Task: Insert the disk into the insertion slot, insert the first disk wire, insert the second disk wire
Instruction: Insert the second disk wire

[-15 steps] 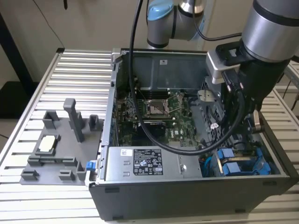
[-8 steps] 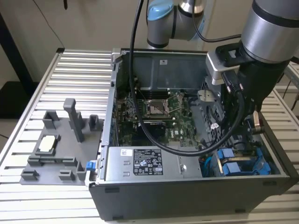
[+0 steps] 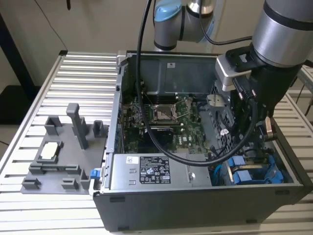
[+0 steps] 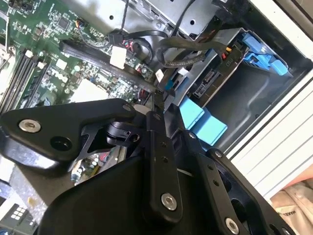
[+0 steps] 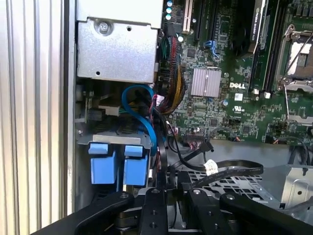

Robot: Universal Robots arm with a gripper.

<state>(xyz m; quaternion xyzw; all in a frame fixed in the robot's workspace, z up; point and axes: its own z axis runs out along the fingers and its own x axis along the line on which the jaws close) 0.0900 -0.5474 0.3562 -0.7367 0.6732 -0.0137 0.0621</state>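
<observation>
Slatted table (image 3: 83,73) bears the case (image 3: 195,205); second wrist view reveals the disk (image 4: 215,78).

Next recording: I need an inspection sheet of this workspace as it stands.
Surface: ribbed metal table carrying an open computer case.
Job's things: the disk, blue bracket showing, appears seated in the insertion slot of the drive cage, at the exterior view's right.
Clutter: grey fixture tray beside the case, at the exterior view's left; grey box with a white sticker inside the case.
Grippers: gripper inside the case, close to the disk's blue tabs.
Cables: thick black cable loops over the case; blue cable curls beside the disk.
Surroundings: pale wall behind the table.
</observation>
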